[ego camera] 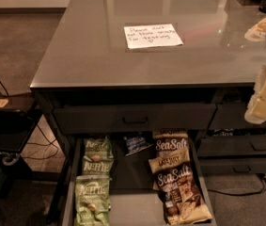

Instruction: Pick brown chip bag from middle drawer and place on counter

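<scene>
Several snack bags lay in the middle drawer, which stood pulled out at 6 o'clock in my view, its pale floor bare down the centre. The brown chip bag lay flat at the drawer's right side, about 5 o'clock, "Sea Salt" lettering facing up and its cream lower part toward the near end. Another brown bag lay just behind it, partly tucked under the closed drawer front above. Green bags lined the left side at 7 o'clock, one behind the other. A small dark-blue bag sat at the back between the green and brown rows.

Up at 12 o'clock the counter stretched away, glossy and grey, with a white handwritten note lying flat on it.

My gripper hung at 3 o'clock, a pale cream shape at the right edge of view, over the counter's right front corner and reaching down before the right-hand drawers. It was well apart from the brown chip bag and touched nothing that I could make out. It was released.

At 9 o'clock a dark side table stood beside the cabinet, with cables trailing on the floor beneath.
</scene>
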